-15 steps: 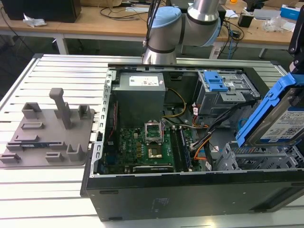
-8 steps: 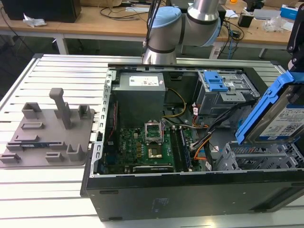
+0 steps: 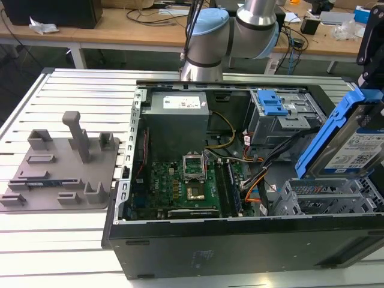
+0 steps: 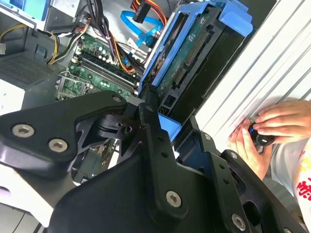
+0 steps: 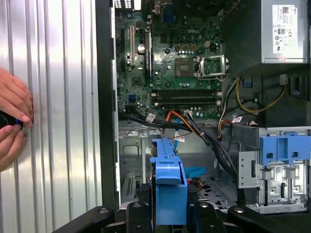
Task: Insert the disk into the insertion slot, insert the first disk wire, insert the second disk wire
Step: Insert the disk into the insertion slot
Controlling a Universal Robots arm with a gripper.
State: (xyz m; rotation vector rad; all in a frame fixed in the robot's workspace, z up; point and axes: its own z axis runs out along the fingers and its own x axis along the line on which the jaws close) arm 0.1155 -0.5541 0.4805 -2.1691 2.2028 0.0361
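**A:** Starting at the exterior view's left, I see a grey moulded plastic fixture tray [image 3: 60, 168] on the ribbed metal table [image 3: 36, 252]. Next comes the open black computer case [image 3: 240, 246] with its green motherboard [image 3: 180, 180]. Where is the disk?

**B:** Far over at the exterior view's right. The silver hard drive with a white label, framed in a bright blue plastic caddy — the disk [image 3: 354, 147] — hangs steeply tilted. Its long axis climbs from low-left to high-right. The lower end sits just above the grey perforated sheet-metal bay, the insertion slot [image 3: 318, 201], and is not in it yet.

**A:** And the grip?

**B:** The black gripper [image 5: 167, 206] is clamped on the caddy. In the first wrist view the blue frame stands edge-on between the fingers. I judge the slot lies beyond the fingertips, so the disk must go down edge-on to enter.

**A:** What do the wrist cameras add?

**B:** The second wrist view gives the disk's circuit-board underside and connector end. Both wrist views catch a person's hands [image 5: 12, 121] on the table beside the case — closed around a small dark object.
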